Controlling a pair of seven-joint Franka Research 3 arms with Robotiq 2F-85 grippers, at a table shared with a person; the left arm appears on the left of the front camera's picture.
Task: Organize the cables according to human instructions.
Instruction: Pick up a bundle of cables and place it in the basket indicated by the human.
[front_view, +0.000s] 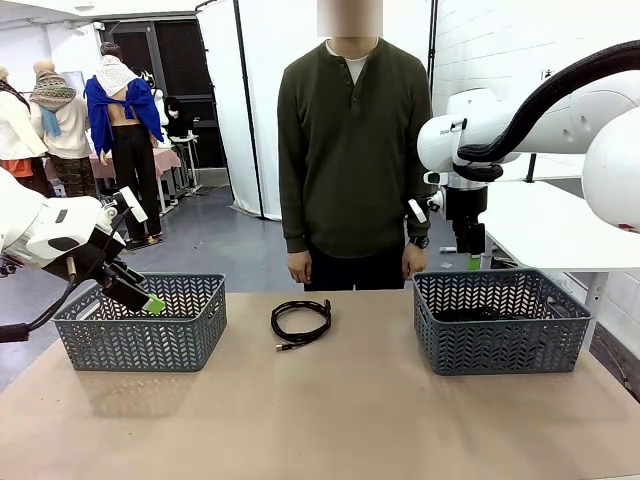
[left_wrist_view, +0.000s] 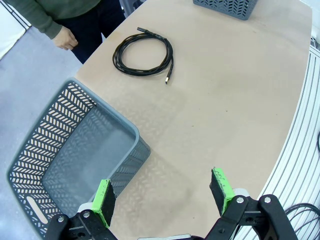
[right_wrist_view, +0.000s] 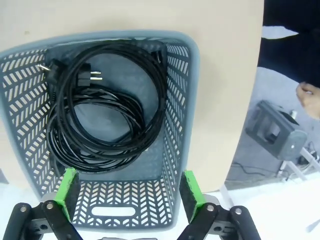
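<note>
Above the right basket (right_wrist_view: 186, 100) the right gripper (right_wrist_view: 127, 192) hangs agape (empty) — cables (right_wrist_view: 102, 120) coiled inside

Light: bright, even indoor light from overhead; no hard glare on the tan table (front_view: 330, 410).
Shadows: soft and short; a faint one lies just in front of the left basket (front_view: 140, 322), another in front of the right basket (front_view: 500, 318), and a thin one rims the coiled cable (front_view: 301, 322) at mid-table.
Sharpness: front view crisp across the table; the far room slightly softer.
Distortion: both wrist views bend at the edges, curving the table's rim.
Focus: the green pads (left_wrist_view: 102, 200) sit close to the lens yet stay fairly sharp.
Contrast: black cables (right_wrist_view: 105, 110) in the right basket read clearly against grey plastic.
</note>
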